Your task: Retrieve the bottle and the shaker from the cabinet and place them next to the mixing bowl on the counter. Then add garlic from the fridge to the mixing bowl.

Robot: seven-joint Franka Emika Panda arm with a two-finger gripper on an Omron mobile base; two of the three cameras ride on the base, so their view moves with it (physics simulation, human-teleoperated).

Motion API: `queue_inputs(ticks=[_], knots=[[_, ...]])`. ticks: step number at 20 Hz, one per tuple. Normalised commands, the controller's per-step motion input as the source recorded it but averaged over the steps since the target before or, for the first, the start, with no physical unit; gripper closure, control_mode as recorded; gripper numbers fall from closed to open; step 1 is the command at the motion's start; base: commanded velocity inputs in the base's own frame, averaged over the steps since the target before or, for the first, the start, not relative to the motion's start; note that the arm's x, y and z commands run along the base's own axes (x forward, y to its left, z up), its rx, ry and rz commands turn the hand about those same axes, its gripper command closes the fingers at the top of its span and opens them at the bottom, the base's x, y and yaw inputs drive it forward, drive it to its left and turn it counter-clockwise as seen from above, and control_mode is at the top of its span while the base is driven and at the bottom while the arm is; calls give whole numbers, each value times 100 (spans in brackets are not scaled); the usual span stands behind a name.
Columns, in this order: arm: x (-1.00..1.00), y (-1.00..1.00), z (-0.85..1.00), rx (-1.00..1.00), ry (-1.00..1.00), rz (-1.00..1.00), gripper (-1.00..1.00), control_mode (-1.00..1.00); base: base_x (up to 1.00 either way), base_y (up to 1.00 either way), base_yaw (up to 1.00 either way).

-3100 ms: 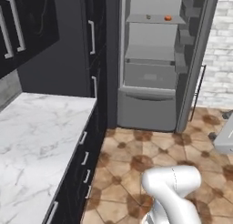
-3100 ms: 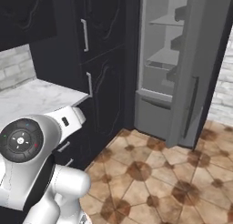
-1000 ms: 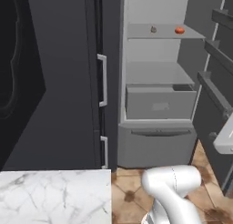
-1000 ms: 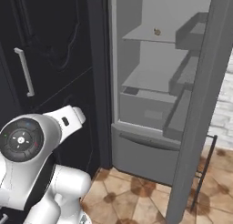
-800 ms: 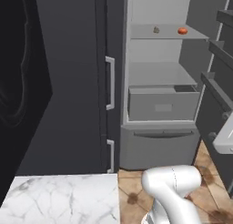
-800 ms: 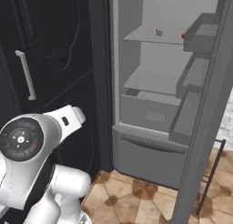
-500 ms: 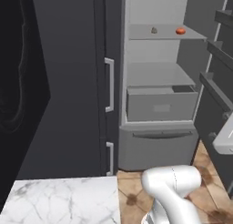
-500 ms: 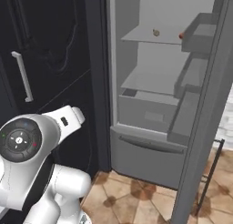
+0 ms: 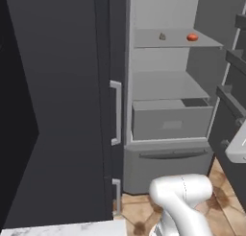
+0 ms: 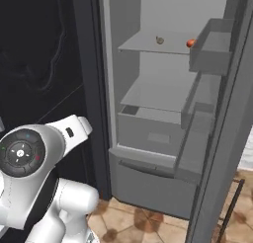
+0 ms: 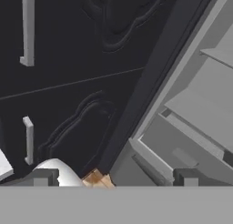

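grey fridge stands open ahead of me

grey fridge (image 9: 168, 110) fills the middle of both base views with its door (image 10: 225, 138) swung out at 3 o'clock in the right base view; on its upper shelf (image 9: 173, 38) i see a small pale brownish lump, which i take for the garlic (image 9: 162, 36), at about 12 o'clock in the left base view, with a small red-orange round thing (image 9: 192, 37) near it at 1 o'clock, the two apart; in the right base view the same pair sit at 12 to 1 o'clock, only the red thing (image 10: 190, 43) partly behind a door bin (image 10: 212, 52); below that a bare shelf, then a grey drawer (image 9: 170, 120) and a lower drawer front (image 9: 166, 163); dark tall cabinet doors with grey bar handles (image 9: 116, 112) stand beside the fridge at 9 o'clock; a sliver of white marble counter (image 9: 62, 229) shows at 7 o'clock in the left base view; tiled brown floor (image 9: 139, 213) lies at 6 o'clock; in the hand view my gripper (image 11: 113, 177) shows its two dark fingertips (image 11: 43, 176) set far apart at 6 o'clock, nothing between them, aimed at the seam between dark cabinet and fridge.
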Motion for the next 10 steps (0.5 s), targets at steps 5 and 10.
queue_inputs(ticks=[5, 10], knots=[[0, 0, 0, 0, 0, 0, -100, 100, 86, 32, -2], [0, 0, 0, 0, 0, 0, -100, 100, 95, 32, -1]])
